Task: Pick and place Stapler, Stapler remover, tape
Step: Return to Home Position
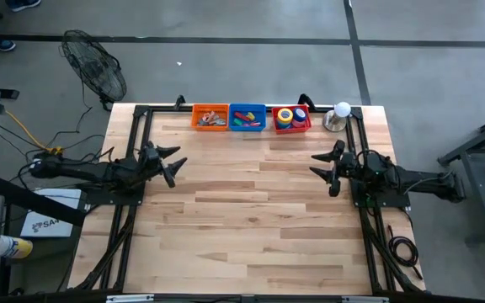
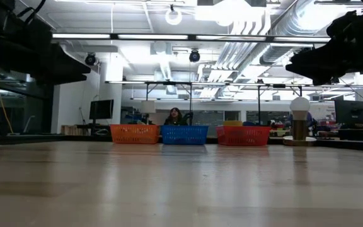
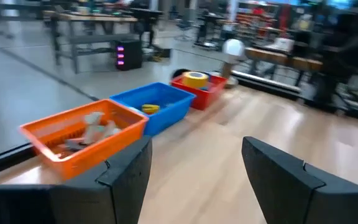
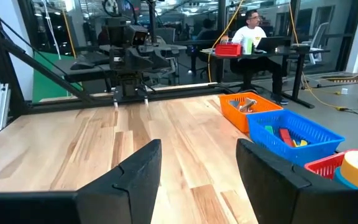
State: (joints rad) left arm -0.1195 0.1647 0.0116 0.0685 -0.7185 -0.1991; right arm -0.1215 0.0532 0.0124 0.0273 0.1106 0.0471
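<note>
Three baskets stand in a row at the table's far edge: an orange one [image 1: 210, 117] and a blue one [image 1: 247, 117], each with small coloured items in it, and a red one [image 1: 291, 119]. The red basket holds the tape: a yellow roll [image 3: 196, 79] on top and a blue roll [image 1: 299, 117] beside it. Which items are the stapler and the stapler remover I cannot tell. My left gripper [image 1: 175, 164] is open above the table's left side, pointing level, with nothing in it. My right gripper [image 1: 320, 167] is open above the right side, facing it.
A white ball on a metal base [image 1: 338, 116] stands right of the red basket at the far right corner. A black frame [image 1: 138, 135] runs along the table's left, far and right edges. Bare wood [image 1: 251, 219] lies between the arms and toward the near edge. A person sits beyond the table [image 4: 252, 25].
</note>
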